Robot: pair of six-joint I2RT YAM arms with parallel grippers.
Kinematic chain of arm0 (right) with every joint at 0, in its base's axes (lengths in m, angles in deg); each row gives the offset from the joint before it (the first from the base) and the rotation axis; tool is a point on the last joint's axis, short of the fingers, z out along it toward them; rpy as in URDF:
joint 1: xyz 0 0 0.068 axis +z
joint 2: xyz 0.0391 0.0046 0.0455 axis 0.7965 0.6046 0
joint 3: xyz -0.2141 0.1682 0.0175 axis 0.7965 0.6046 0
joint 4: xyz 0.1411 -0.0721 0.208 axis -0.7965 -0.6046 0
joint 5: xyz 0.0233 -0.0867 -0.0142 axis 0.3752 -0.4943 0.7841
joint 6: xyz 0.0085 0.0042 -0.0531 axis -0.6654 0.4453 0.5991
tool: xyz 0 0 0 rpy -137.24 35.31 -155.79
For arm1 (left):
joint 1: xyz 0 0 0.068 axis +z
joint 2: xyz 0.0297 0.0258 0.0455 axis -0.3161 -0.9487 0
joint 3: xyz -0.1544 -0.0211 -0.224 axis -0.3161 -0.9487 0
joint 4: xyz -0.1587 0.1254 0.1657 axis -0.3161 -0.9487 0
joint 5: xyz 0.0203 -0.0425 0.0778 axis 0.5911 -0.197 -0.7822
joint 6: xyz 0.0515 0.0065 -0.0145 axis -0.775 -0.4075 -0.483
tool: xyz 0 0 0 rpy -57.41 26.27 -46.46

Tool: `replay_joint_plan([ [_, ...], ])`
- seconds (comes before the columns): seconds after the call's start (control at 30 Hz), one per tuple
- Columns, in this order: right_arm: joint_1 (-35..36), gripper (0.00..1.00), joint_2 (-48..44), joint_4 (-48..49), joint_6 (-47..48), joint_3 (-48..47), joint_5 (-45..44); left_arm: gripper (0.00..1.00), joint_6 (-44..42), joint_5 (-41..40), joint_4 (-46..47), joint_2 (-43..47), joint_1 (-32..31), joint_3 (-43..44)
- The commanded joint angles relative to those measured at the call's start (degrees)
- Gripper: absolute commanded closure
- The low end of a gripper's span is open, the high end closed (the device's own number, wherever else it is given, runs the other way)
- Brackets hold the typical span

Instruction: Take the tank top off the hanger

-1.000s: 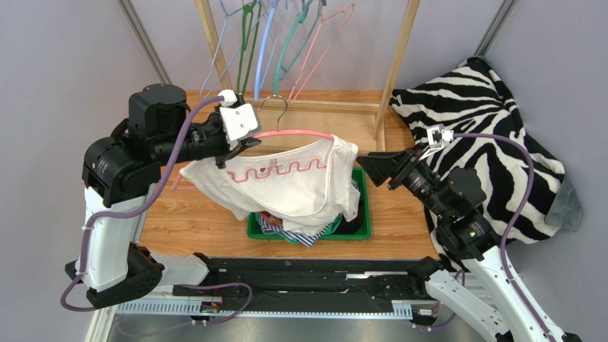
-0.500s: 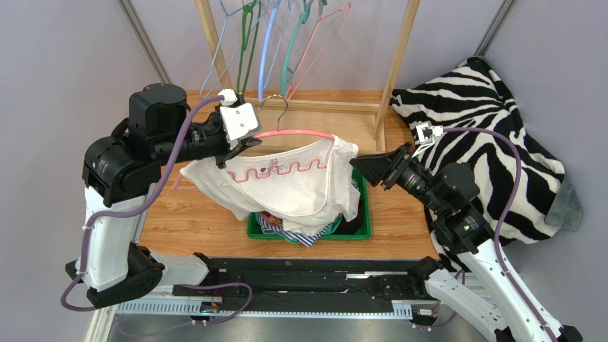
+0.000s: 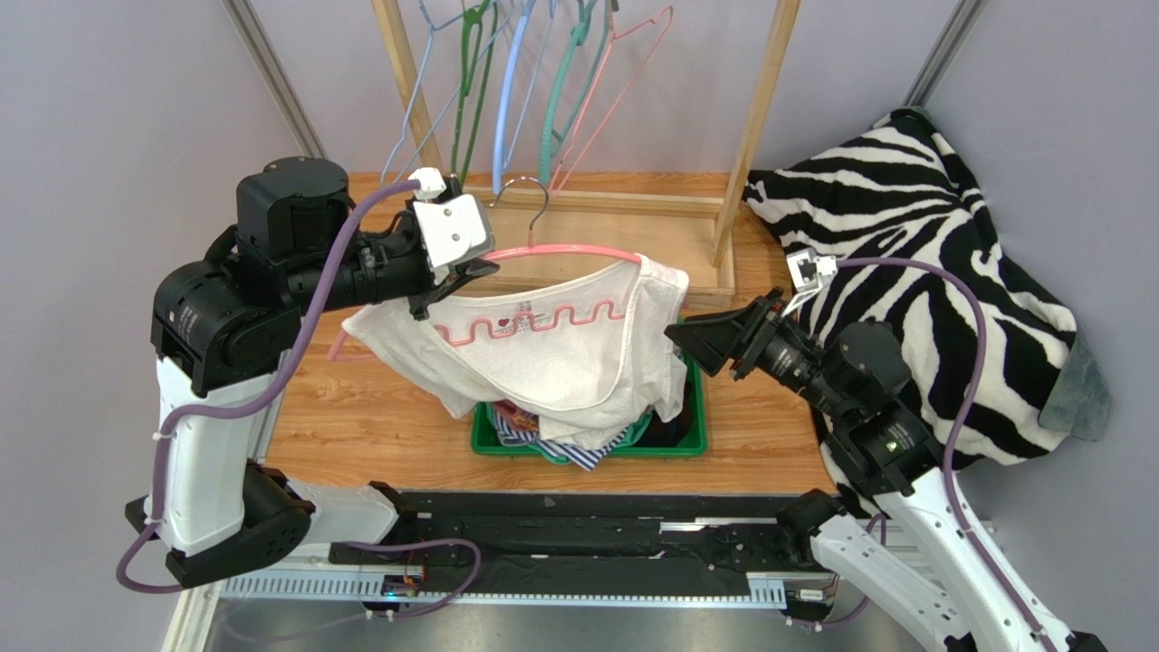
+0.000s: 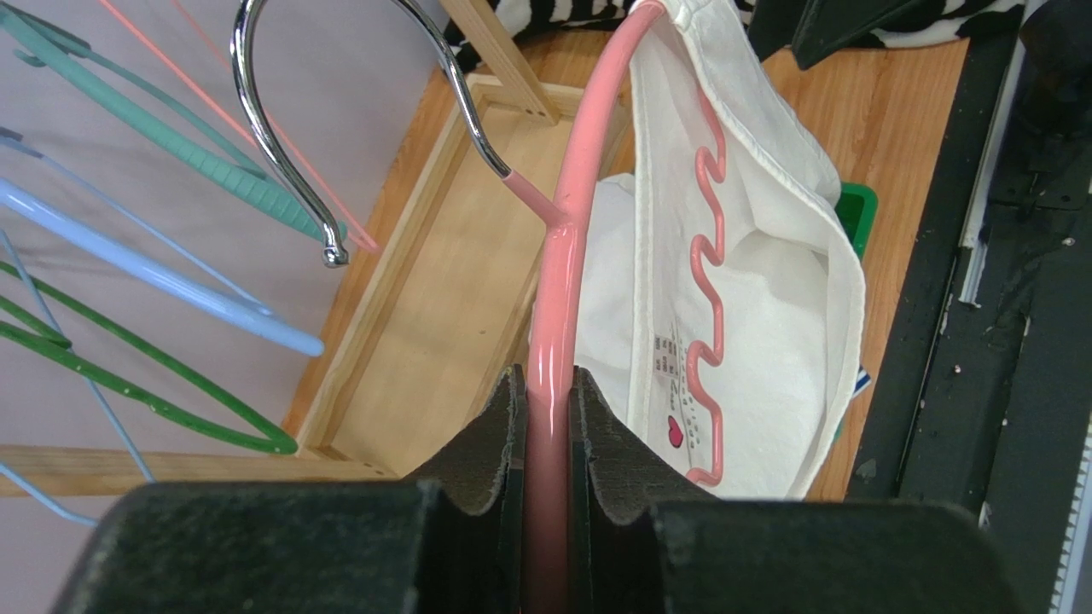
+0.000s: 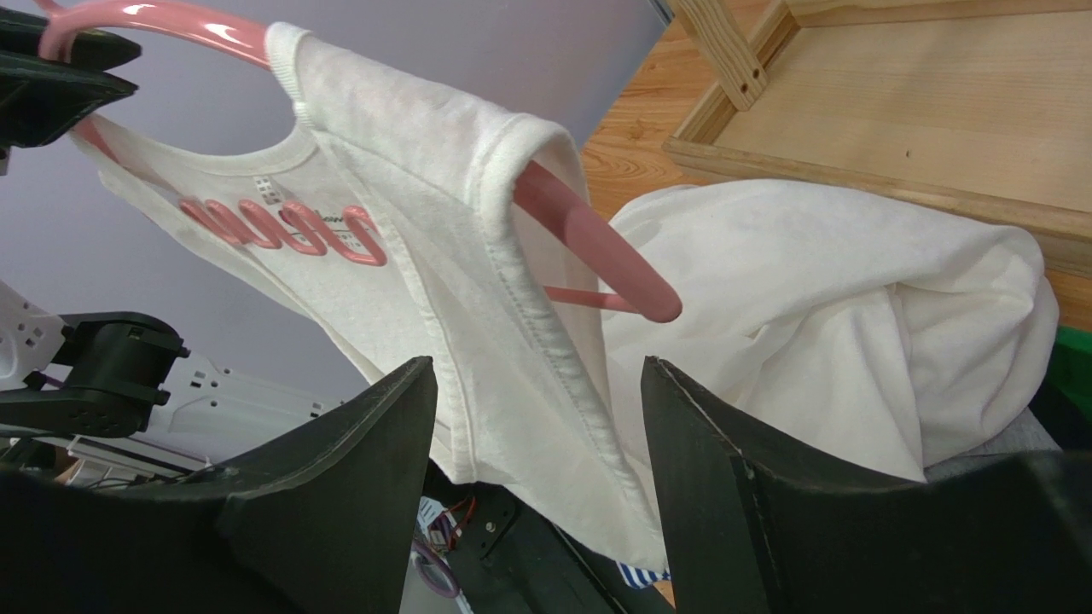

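Observation:
A white tank top (image 3: 544, 360) hangs on a pink hanger (image 3: 572, 253) held in the air over the table. My left gripper (image 3: 469, 276) is shut on the hanger's bar just left of the metal hook; in the left wrist view its pads (image 4: 497, 435) squeeze the pink hanger (image 4: 564, 256), with the tank top (image 4: 756, 256) beyond. My right gripper (image 3: 676, 333) is open at the garment's right edge. In the right wrist view the tank top (image 5: 385, 218) drapes off the hanger's end (image 5: 583, 243), and its side hem hangs between the open fingers of the right gripper (image 5: 536, 367).
A green bin (image 3: 694, 435) under the tank top holds clothes, among them a blue-striped piece (image 3: 572, 446) and a white garment (image 5: 833, 320). A wooden rack (image 3: 762, 95) with several coloured hangers (image 3: 504, 82) stands behind. A zebra-print blanket (image 3: 939, 245) lies at the right.
My right gripper has moved left, up to the tank top's right edge. The left gripper and hanger have barely shifted.

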Motion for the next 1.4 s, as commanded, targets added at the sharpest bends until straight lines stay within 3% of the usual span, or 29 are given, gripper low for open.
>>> replay_joint_plan([
  [0.0,0.1,0.36,2.6,4.3,0.8,-0.1,1.4,1.0,1.3,1.3,3.5,0.6,0.4,2.0],
  [0.13,0.2,0.4,4.6,7.3,-0.3,-0.4,3.0,1.0,1.3,1.3,3.4,0.6,0.4,1.7],
  [0.23,0.3,0.49,5.0,8.7,-0.9,-1.4,4.2,1.0,1.3,1.3,3.4,0.4,0.4,1.5],
  [0.33,0.4,0.73,4.9,10.6,-2.1,-2.4,6.5,1.0,1.3,1.3,3.4,0.1,0.5,1.6],
  [0.37,0.5,0.87,4.7,10.8,-2.3,-3.0,7.4,1.0,1.3,1.1,3.5,-0.1,0.5,1.5],
  [0.47,0.5,1.0,3.8,10.2,-1.9,-5.9,7.8,1.0,1.2,0.7,3.6,-0.5,0.6,1.3],
  [0.73,0.4,1.0,4.4,-3.8,7.2,-19.3,-4.2,1.0,0.5,0.6,3.2,0.5,1.0,0.1],
  [1.07,-0.3,1.0,5.3,-9.8,12.6,-21.9,-21.1,1.0,0.3,0.7,2.9,3.4,2.2,-1.2],
  [1.37,-4.2,1.0,5.2,-14.4,15.2,-24.1,-26.5,1.0,-0.6,0.6,2.9,5.0,2.6,0.3],
])
